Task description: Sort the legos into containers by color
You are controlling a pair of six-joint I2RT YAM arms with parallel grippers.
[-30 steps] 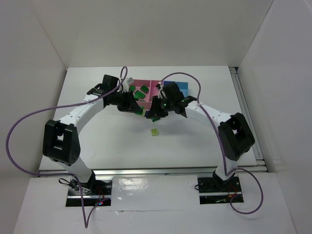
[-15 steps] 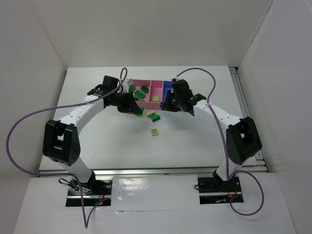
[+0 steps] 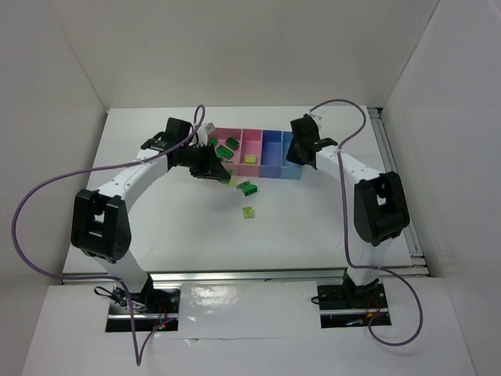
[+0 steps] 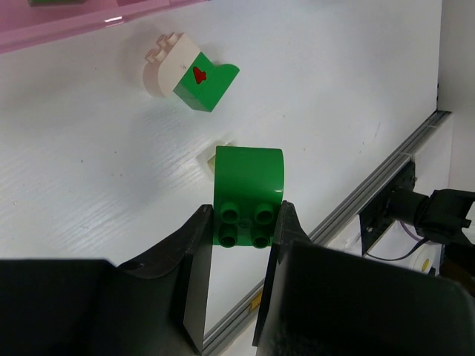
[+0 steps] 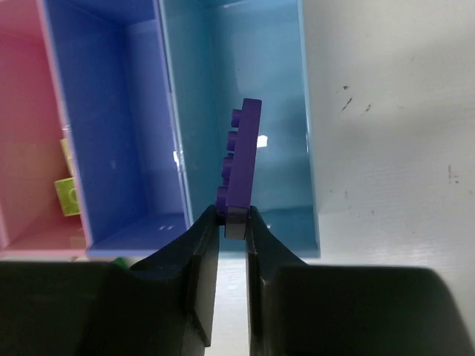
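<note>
White tabletop (image 3: 156, 219) and white walls are the whole backdrop. My worry is the purple plate (image 5: 241, 159). The right gripper (image 5: 232, 219) pinches it by its lower end, jaws pressed onto it, and it stands edge-on over the light blue tray (image 5: 274, 89). With so little of it between the pads, I judge it could swing when I let go. It could also cling to one pad and tip onto the wall shared with the dark blue tray (image 5: 111, 96).

The left gripper (image 4: 241, 222) clamps a rounded green brick (image 4: 249, 178) across its studded end. It hangs over bare table just in front of the large pink tray (image 3: 235, 131). A hold that close to the end could let the brick pivot and fall short of the rim.

I see nothing inside either blue tray. The small pink tray (image 3: 252, 137) holds yellow-green pieces (image 5: 68, 199), and the large pink one holds several green bricks (image 3: 227, 147). Loose on the table lie a white-and-green brick (image 4: 191, 74) and a yellow-green brick (image 3: 248, 212).
</note>
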